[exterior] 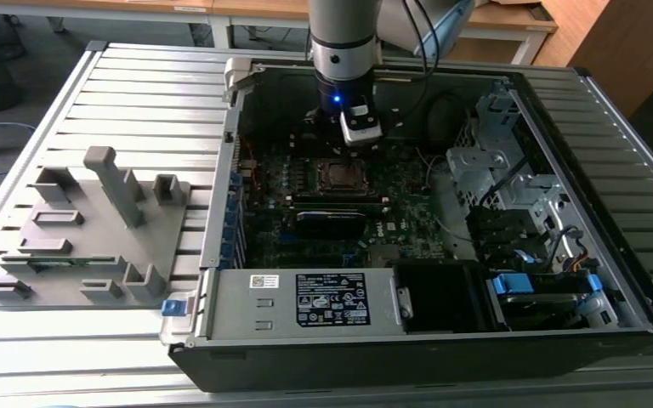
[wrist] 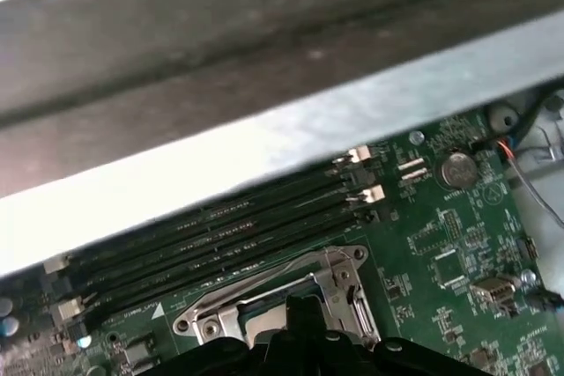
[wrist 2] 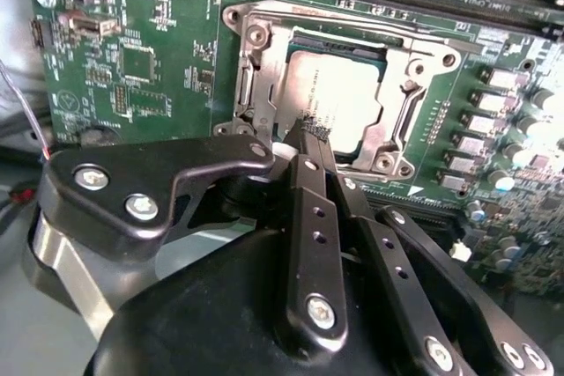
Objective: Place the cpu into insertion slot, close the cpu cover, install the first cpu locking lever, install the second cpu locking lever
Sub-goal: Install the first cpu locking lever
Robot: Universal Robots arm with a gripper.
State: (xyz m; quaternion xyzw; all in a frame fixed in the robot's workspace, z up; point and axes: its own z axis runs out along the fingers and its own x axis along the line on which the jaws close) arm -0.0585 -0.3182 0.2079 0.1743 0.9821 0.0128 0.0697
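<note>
power supply (exterior: 303,302): grey box with a black label plate, sitting in the PC case right against its near wall, closest thing in the exterior view.
drive bays (exterior: 536,293): in the case's near corner on the exterior view's right, with blue tabs and a bunch of cables.
fixture block (exterior: 77,229): grey moulded holder with upright posts, out on the slatted counter (exterior: 31,357) beside the case, toward the exterior view's left. Can't make out anything sitting in its pockets.
PC case (exterior: 633,195): lying open on the counter, side panel off; holds the green motherboard (wrist 2: 132,59), the power supply and the drive bays.
insertion slot (exterior: 338,174): roughly mid-board, silvery rim, about halfway back in the case.
cpu (wrist 2: 330,103): already in the insertion slot, dull silver top showing flat inside the frame in the second wrist view.
cpu cover (wrist 2: 414,116): the metal frame looks to be down around the cpu, chip showing through the cut-out. Can't tell if the levers are latched.
tool (wrist 2: 310,134): fingers pinched tight together, tips meeting at a point right at the edge of the socket frame; nothing held that I can see. In the exterior view it hangs just behind the slot, under the arm (exterior: 343,38).
memory slots (wrist: 220,235): long dark rows just past the socket.
case far wall (wrist: 264,147): pale metal rail beyond the memory slots, in the first wrist view.
</note>
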